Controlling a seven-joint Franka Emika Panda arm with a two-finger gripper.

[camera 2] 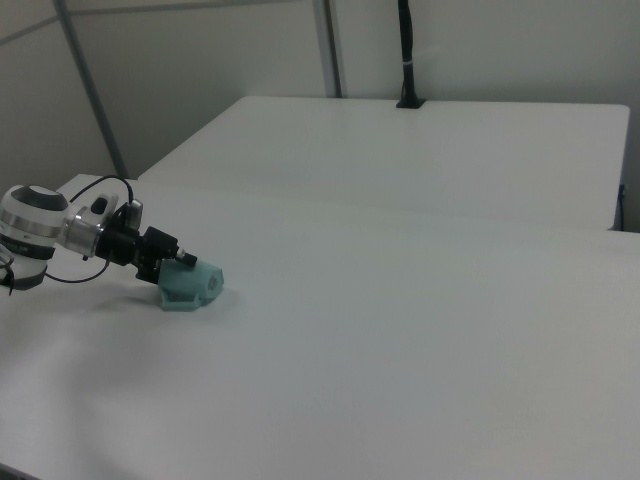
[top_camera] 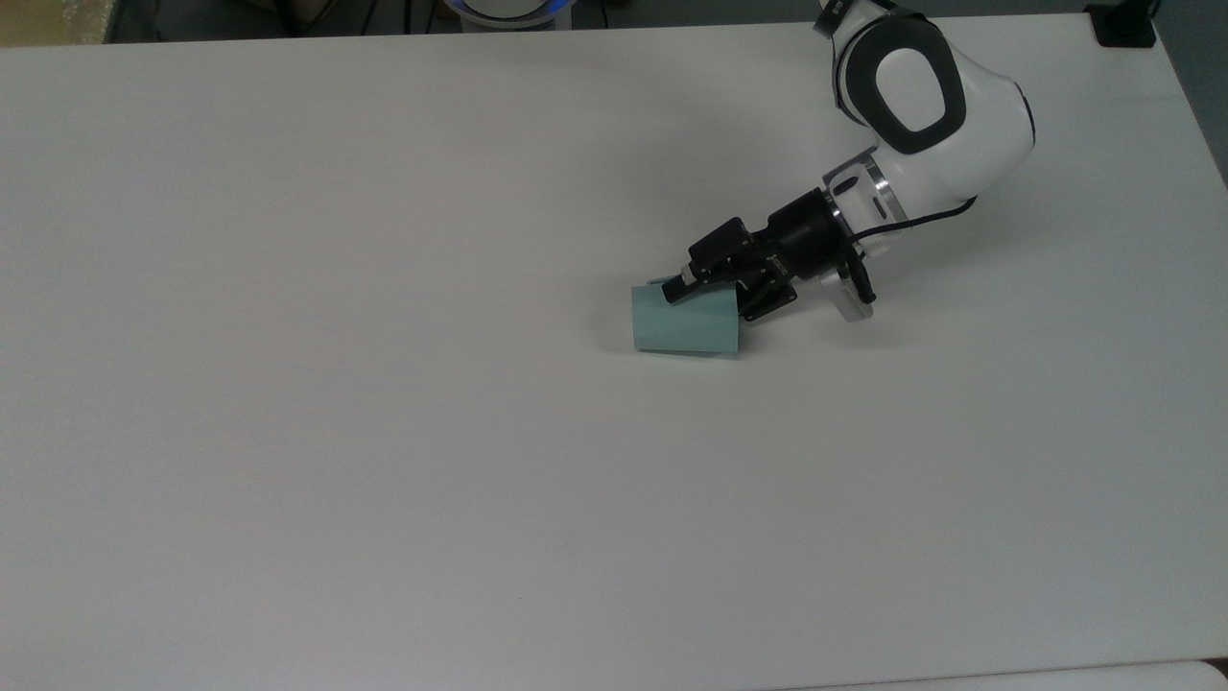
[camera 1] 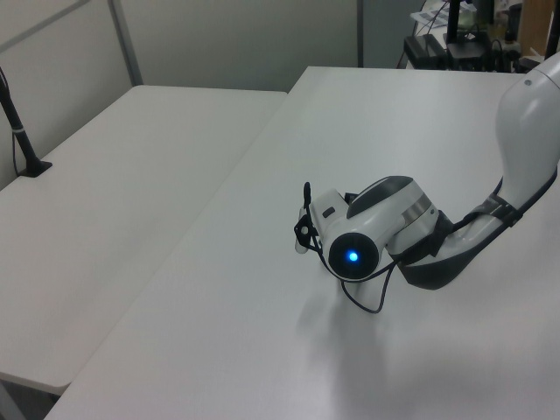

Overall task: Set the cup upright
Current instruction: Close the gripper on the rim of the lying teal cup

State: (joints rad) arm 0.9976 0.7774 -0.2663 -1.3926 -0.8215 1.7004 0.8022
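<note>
While the cup (top_camera: 685, 323) lies on its side just right of centre in the top view, unrighted, the pincer (top_camera: 708, 293) straddles its wide rim, fingers spread; closing, lifting and tipping upright all remain, I judge.

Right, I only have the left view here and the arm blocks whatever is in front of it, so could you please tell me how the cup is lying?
Observer: The cup lies on its side on the table, not upright.
Operator: Thank you. Which way does its wide end face?
Observer: Toward the top view's right; the narrower base points to the top view's left.
Operator: And where is the gripper relative to it?
Observer: The gripper is at that wide end, reaching the cup from the top view's upper right.
</note>
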